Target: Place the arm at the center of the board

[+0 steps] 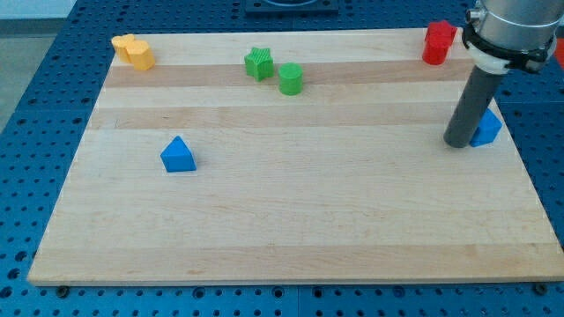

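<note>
My tip (459,143) rests on the wooden board (291,220) near its right edge, well to the right of the board's middle. A blue block (487,129) sits just behind and to the right of the rod, touching or nearly touching it and partly hidden by it. A blue triangular block (179,155) lies at the left. A green star block (258,63) and a green cylinder (291,78) sit near the top middle. Two yellow blocks (134,51) sit at the top left corner. A red block (437,42) stands at the top right.
The board lies on a blue perforated table (35,132). The arm's grey body (511,26) hangs over the board's top right corner.
</note>
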Available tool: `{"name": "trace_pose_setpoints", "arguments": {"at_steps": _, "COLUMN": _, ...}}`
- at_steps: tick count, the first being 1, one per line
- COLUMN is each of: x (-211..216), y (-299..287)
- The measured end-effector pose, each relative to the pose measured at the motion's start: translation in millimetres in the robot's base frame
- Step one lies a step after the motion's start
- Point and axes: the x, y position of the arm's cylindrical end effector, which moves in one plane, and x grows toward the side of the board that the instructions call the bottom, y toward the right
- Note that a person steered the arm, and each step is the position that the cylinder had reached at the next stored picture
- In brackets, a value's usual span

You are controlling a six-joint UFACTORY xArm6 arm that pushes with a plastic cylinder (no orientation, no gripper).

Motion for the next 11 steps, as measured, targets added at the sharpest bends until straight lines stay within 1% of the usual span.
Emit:
{"name": "trace_pose_setpoints", "arguments": {"at_steps": 2, "x": 0.0, "y": 25.6}}
{"name": "trace_pose_setpoints", "arguments": {"at_steps": 3, "x": 0.0, "y": 28.3}}
{"name": "trace_pose_setpoints", "arguments": {"at_steps": 4, "x": 0.0, "y": 28.3}}
{"name": "trace_pose_setpoints", "arguments": {"at_steps": 5, "x": 0.3, "y": 8.6}}
{"name": "trace_pose_setpoints", "arguments": {"at_steps": 7, "x": 14.5, "y": -90.4}}
{"name": "trace_pose_setpoints", "arguments": {"at_steps": 10, "x": 15.2, "y": -182.2}}
{"name": "trace_pose_setpoints", "arguments": {"at_steps": 11, "x": 8.0, "y": -219.7}}
